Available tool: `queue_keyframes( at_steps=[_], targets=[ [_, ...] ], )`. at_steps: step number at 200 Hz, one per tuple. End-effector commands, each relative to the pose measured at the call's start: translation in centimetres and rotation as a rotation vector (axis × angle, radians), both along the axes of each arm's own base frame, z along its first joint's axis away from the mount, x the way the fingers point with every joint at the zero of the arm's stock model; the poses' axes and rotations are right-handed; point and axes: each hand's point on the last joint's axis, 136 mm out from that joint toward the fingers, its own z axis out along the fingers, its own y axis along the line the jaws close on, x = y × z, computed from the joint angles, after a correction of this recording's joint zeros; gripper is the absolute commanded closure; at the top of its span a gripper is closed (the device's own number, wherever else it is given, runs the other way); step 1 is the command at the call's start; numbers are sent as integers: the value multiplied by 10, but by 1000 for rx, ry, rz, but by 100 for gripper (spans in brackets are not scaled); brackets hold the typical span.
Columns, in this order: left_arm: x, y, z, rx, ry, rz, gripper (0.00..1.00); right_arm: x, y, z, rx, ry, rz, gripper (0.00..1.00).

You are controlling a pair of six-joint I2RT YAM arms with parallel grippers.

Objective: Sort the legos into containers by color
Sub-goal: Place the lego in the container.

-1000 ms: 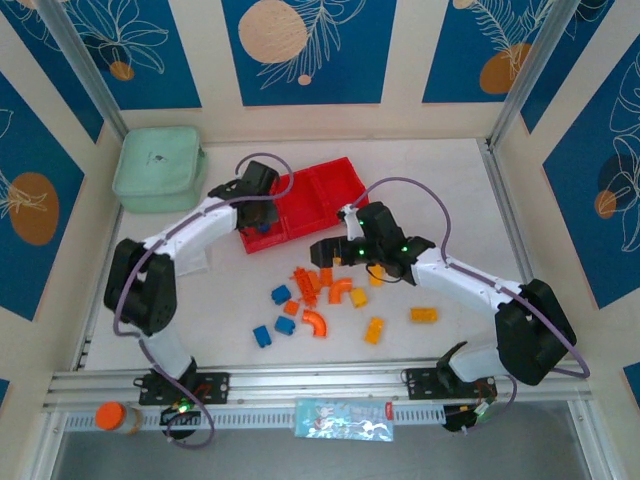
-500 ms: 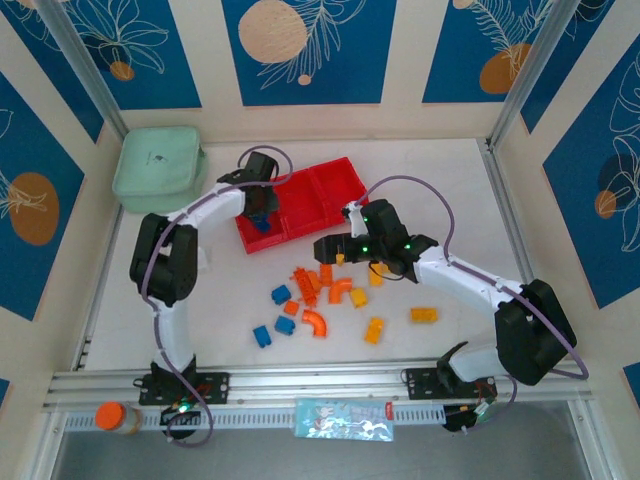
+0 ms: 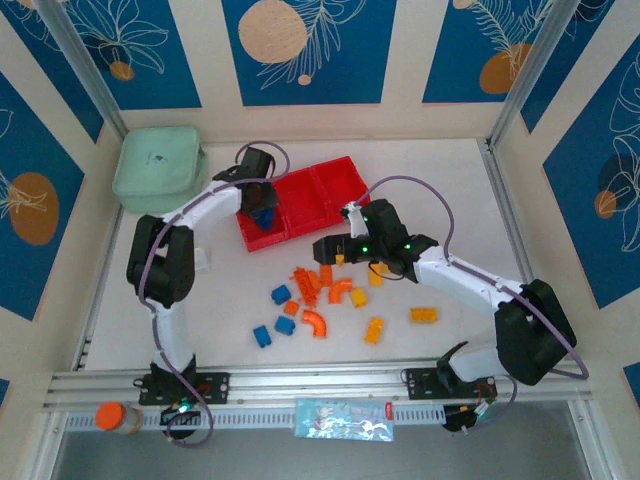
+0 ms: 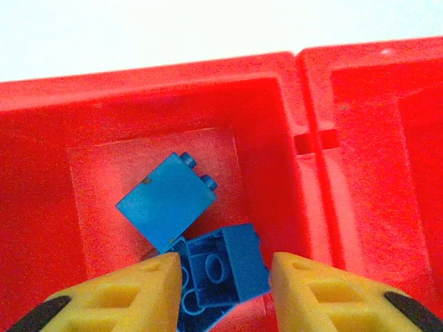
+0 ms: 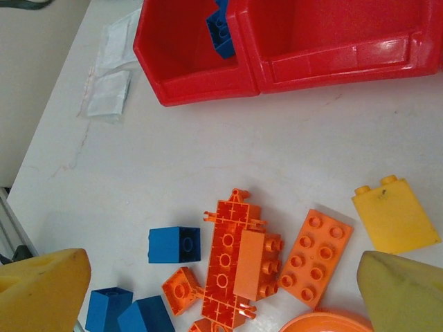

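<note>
A mint green pouch (image 3: 158,168) sits in the tabletop's (image 3: 450,200) far left corner. On the near rail, an orange-lidded jar (image 3: 118,417) and a printed packet (image 3: 343,418) lie well apart.

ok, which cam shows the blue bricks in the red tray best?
Left wrist: the blue bricks sit close up, studs visible, in one red tray compartment. Top external gives a tiny blue patch; right wrist catches one brick's end above the wall.

The left arm (image 3: 200,212) is stretching toward the far edge of the counter (image 3: 450,190), the left pincer (image 4: 225,268) slightly parted; the right pincer (image 5: 221,273) is hovering wide open mid-counter.
</note>
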Motion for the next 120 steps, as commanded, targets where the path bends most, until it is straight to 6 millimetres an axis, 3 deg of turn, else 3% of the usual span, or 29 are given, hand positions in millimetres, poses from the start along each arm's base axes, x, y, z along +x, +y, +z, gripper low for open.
queue_keyframes(
  at_steps=[1,52,85,120],
  targets=[
    [-10,3,39,-40,-53,-26,61,-2,11,20,46,-36,42,1],
    [-54,3,52,-100,-45,-74,62,-12,6,19,22,-41,70,1],
    [-105,0,38,-94,13,-119,62,-25,0,4,-7,-21,88,1],
    [-161,-5,18,-33,101,-170,54,-45,1,-16,-31,25,122,1]
  ],
)
